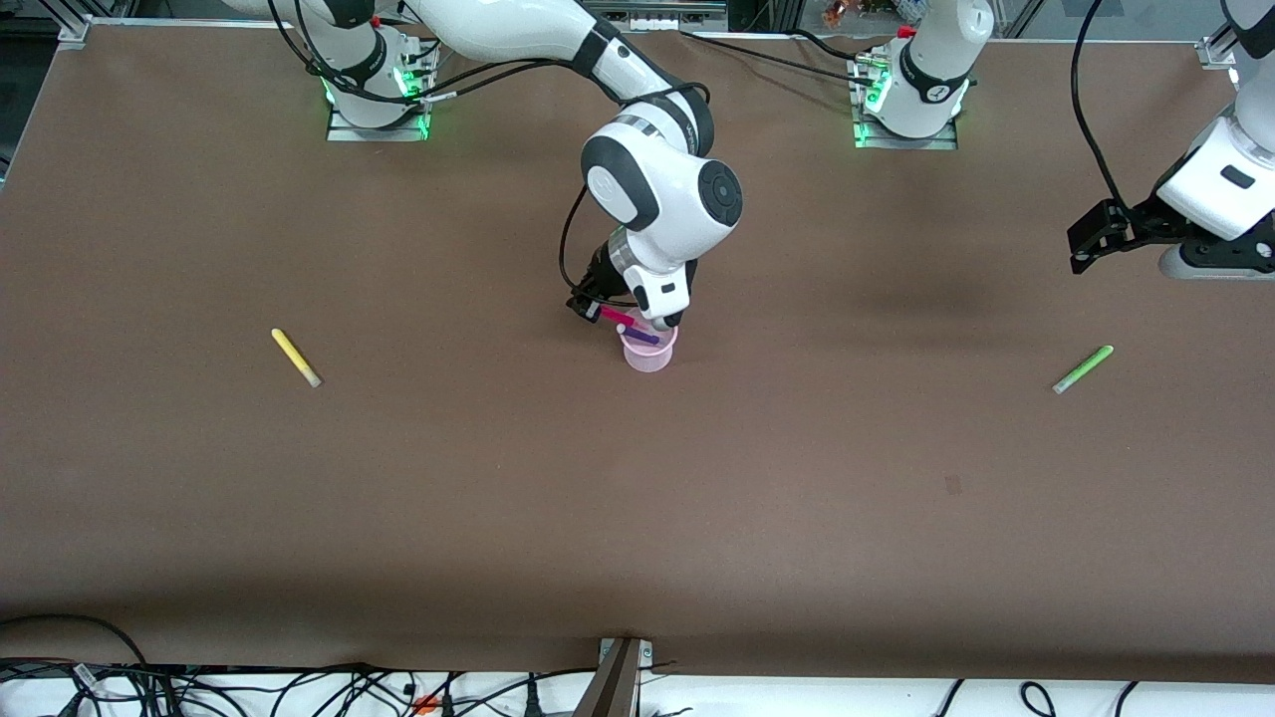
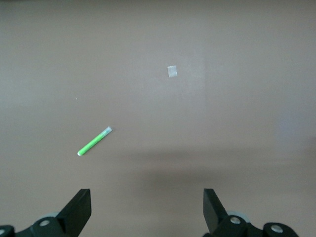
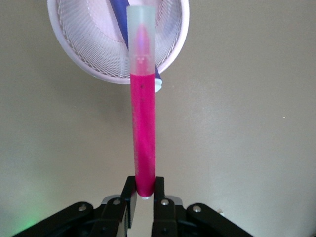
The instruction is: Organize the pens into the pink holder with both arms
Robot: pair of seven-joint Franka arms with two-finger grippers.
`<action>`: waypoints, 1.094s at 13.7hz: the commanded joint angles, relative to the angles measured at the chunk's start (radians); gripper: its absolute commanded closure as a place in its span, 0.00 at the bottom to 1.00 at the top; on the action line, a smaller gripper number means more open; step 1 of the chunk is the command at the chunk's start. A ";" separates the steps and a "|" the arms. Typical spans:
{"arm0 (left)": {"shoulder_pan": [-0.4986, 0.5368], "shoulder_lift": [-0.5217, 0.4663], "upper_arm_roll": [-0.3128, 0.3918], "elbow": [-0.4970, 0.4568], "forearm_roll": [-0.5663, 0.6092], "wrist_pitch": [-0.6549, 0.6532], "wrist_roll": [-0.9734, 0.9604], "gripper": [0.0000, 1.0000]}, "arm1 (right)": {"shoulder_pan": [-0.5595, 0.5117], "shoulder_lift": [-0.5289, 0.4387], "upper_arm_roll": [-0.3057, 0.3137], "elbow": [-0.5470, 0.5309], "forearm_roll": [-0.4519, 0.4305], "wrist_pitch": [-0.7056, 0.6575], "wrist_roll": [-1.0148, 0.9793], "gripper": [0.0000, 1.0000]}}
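The pink holder (image 1: 648,357) (image 3: 89,54) stands mid-table with the purple pen (image 1: 642,337) (image 3: 120,19) leaning in it, one end over the rim. My right gripper (image 1: 598,309) (image 3: 143,191) hovers beside the holder, shut on the tail of the magenta pen (image 1: 618,318) (image 3: 143,133), whose pale cap reaches over the holder's mouth. The yellow pen (image 1: 296,358) lies flat toward the right arm's end of the table. The green pen (image 1: 1083,369) (image 2: 94,141) lies toward the left arm's end. My left gripper (image 1: 1086,249) (image 2: 146,207) waits open and empty above the table near the green pen.
A small pale patch (image 2: 172,71) marks the brown table (image 1: 797,498). Both arm bases (image 1: 379,90) (image 1: 911,95) stand along the table edge farthest from the front camera. Cables (image 1: 299,687) hang past the near edge.
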 commanded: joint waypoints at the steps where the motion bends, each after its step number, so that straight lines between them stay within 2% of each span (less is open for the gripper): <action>1: 0.007 0.000 0.003 -0.013 -0.018 0.004 -0.011 0.00 | 0.024 0.014 -0.003 0.034 -0.016 -0.019 -0.014 0.94; 15: -0.005 0.006 -0.019 0.010 -0.018 -0.013 -0.006 0.00 | 0.035 0.031 -0.005 0.029 -0.017 0.007 -0.019 0.90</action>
